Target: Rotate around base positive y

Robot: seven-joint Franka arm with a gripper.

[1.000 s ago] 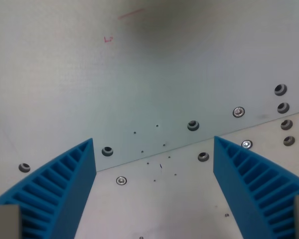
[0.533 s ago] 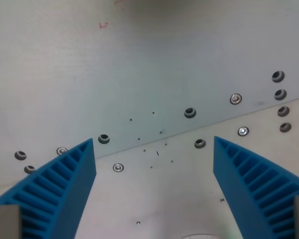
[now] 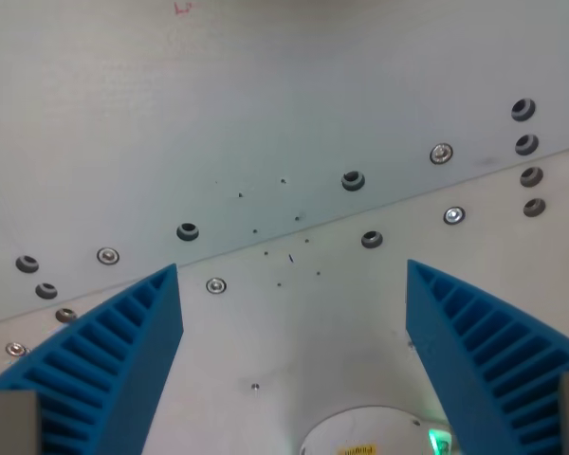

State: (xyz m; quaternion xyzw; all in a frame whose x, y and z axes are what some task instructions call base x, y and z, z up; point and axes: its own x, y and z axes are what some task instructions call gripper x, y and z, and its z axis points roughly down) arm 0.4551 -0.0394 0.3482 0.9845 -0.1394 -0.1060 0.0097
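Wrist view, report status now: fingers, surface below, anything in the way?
Gripper open, fingers empty. Bolted metal plates below. White round part at bottom edge. Nothing between the fingers.

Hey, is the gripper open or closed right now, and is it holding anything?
Open and empty. The two blue fingers stand wide apart at the picture's sides, with only bare table between them.

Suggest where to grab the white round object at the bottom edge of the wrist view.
Probably across the curved rim of the white round object, coming straight down from above. Its outline looks circular, so any opposite pair of sides should serve, and it lies right of centre between the blue ribbed fingers of the open gripper. Only its upper arc shows, so its height and side walls cannot be judged.
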